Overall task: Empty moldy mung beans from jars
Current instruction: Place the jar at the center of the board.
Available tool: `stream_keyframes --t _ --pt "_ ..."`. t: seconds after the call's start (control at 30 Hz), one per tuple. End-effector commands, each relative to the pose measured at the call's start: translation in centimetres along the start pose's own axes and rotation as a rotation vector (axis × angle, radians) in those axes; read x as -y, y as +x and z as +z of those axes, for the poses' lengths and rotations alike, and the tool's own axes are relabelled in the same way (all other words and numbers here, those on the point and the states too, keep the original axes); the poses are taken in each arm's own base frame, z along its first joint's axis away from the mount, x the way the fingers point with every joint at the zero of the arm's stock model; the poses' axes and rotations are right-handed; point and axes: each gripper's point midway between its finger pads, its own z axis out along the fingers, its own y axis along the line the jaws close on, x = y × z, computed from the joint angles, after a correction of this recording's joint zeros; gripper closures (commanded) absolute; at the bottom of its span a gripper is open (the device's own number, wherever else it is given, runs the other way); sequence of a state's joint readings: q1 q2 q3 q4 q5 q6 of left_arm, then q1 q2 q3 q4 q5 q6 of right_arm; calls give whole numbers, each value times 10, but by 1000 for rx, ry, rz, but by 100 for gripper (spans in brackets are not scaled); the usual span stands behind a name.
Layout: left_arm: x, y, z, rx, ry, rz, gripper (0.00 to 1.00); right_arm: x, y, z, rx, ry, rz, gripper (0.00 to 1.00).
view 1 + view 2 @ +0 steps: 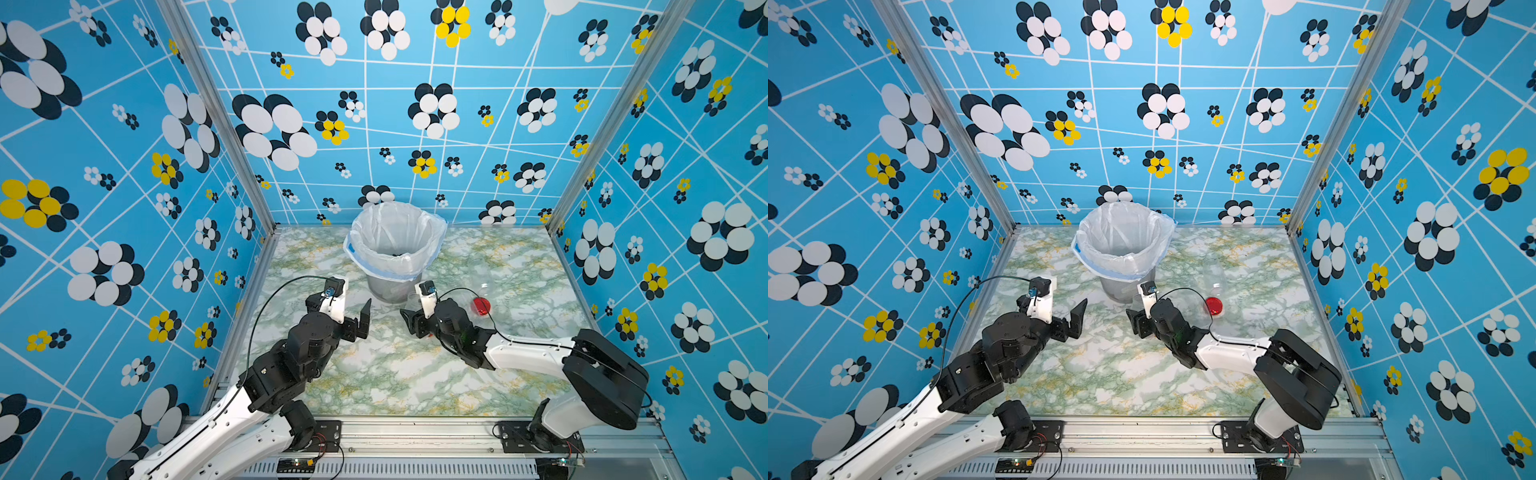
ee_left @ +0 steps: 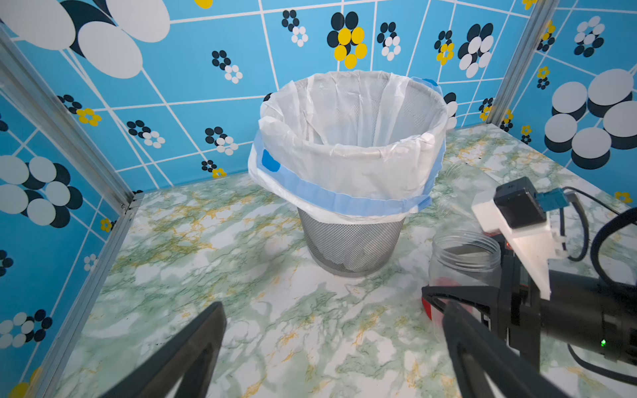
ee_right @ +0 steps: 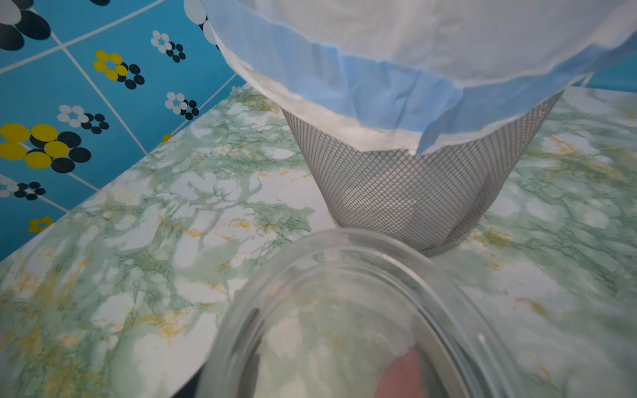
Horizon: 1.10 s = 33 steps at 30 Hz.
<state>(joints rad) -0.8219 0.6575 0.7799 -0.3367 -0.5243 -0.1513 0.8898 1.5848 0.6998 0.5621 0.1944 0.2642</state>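
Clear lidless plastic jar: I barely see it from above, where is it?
In the left wrist view the clear lidless plastic jar stands in the right claw, at the foot of the grey mesh bin, toward the robot's right.

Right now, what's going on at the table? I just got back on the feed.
The right gripper holds a lidless clear jar upright beside the lined mesh bin; the jar looks empty. The left gripper hangs open over the table with nothing in it. A red lid lies on the table near the right arm, and dark bits sit at the bin's bottom.
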Motion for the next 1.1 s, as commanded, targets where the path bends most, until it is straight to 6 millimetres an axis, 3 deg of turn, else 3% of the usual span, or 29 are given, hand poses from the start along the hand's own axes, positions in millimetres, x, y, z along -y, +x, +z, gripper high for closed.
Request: stream_keyframes --t 0.0,0.27,0.6,0.8,0.9,1.07 --pt "-14 7 4 -11 -61 -47 1 -24 -35 8 119 -79 -5 49" --pt "-30 33 9 -50 -94 -87 1 -41 -21 38 75 -129 -13 46" --pt "-34 50 18 -90 -99 -102 1 -42 24 66 -19 -107 -57 41" --pt "-32 56 24 -108 -96 -94 1 -41 34 67 -30 -88 -78 22" --pt "-33 62 27 -122 -103 -95 0 -39 34 63 -18 -68 -90 1" --pt "-36 66 28 -135 -120 -94 1 -38 29 55 -13 -46 -113 1"
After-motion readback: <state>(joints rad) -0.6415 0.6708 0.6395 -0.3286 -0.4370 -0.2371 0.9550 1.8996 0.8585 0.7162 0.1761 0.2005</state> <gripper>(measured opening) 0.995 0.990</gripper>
